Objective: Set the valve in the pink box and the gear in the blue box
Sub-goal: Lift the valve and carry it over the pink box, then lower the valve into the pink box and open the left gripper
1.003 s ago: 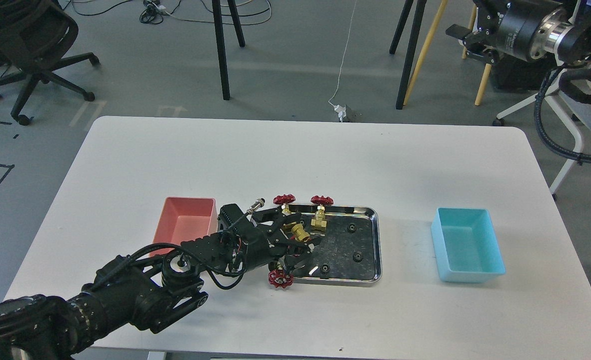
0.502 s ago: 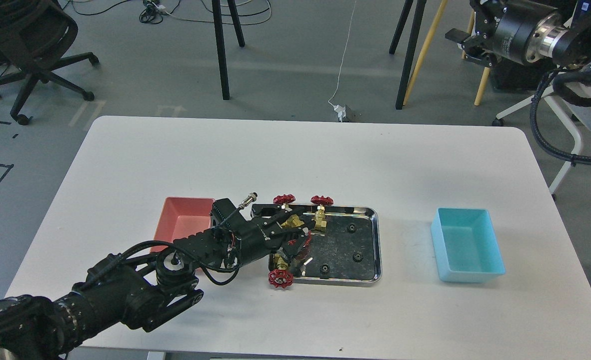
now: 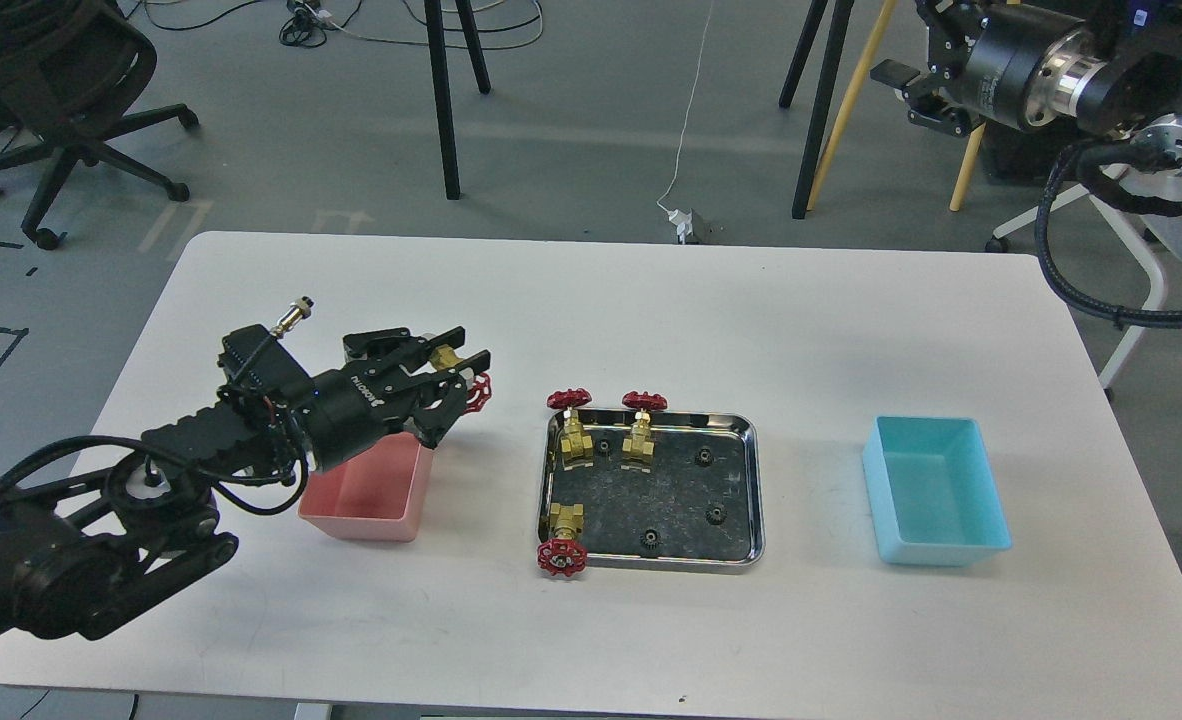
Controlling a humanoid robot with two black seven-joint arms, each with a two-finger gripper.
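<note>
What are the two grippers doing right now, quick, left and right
Left gripper: closed on a valve, held above the pink box.
Right gripper: raised off the table, open.

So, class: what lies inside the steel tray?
Inside the steel tray: three valves, the near one's red wheel overhanging the rim, and four visible black gears. Anything hidden behind the valves cannot be seen.

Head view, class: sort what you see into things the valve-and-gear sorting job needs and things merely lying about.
Needed:
left claw shut on a brass valve with red handwheel
salmon-pink plastic bin
light cyan-blue plastic bin
tiny black toothed gears
three more brass valves
shiny steel tray

Lying about:
black office chair
floor cables
</note>
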